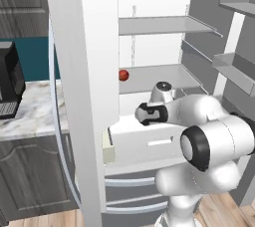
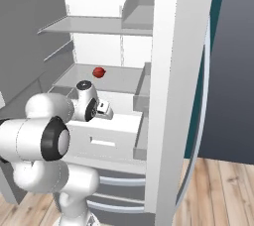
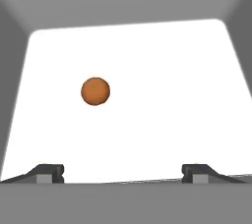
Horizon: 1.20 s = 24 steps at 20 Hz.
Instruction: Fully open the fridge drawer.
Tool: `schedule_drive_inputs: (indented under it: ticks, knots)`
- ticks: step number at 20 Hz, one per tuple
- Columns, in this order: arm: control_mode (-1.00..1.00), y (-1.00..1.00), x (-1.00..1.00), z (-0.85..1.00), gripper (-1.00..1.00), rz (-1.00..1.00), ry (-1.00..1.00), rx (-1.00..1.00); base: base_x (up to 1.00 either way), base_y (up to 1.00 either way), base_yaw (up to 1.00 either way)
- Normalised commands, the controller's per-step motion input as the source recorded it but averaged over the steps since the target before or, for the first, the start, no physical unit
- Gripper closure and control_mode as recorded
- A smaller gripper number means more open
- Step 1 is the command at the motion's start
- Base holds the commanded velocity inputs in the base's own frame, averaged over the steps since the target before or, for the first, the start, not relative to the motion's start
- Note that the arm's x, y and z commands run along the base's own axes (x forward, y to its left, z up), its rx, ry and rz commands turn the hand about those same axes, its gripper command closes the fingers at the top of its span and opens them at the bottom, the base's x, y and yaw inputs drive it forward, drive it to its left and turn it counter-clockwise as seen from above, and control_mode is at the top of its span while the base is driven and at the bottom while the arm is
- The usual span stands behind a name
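The white fridge drawer [image 1: 144, 147] [image 2: 106, 145] stands pulled partway out below the lowest grey shelf, and its small handle slot [image 1: 158, 143] [image 2: 103, 143] faces me. My hand [image 2: 102, 110] hovers over the drawer's top, just behind the front. In the hand view I look down into the drawer's white inside [image 3: 162, 85], where an orange [image 3: 95, 91] lies left of centre. My gripper [image 3: 123, 173] is open, its fingertips [image 3: 48, 171] spread wide with nothing between them.
A red apple [image 1: 123, 75] [image 2: 98, 72] sits on the grey shelf above the drawer. The open fridge doors [image 1: 84, 96] [image 2: 171, 96] flank the arm closely. Grey fronts with curved bar handles [image 1: 130, 181] [image 2: 119, 181] lie below. A black coffee machine [image 1: 10, 79] stands on the left counter.
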Motion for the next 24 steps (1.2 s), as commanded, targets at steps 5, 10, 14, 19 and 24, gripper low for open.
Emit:
schedule_drive_inputs:
  ticks: [5,10,14,19,24]
  knots:
    - [-1.0,-0.27,-0.55,-0.16,-1.0,0.0,0.0,0.0,0.0,0.0,0.0]
    - [-1.0,-0.29,-0.61,-0.11,-1.0,0.0,0.0,0.0,0.0,0.0,0.0]
    - [-1.0,-0.32,-0.68,-0.12,-1.0,0.0,0.0,0.0,0.0,0.0,0.0]
    - [-1.0,-0.34,-0.7,-0.13,-1.0,0.0,0.0,0.0,0.0,0.0,0.0]
    - [-1.0,-0.32,-0.78,-0.02,-1.0,0.0,-0.02,0.0,0.0,0.0,0.0]
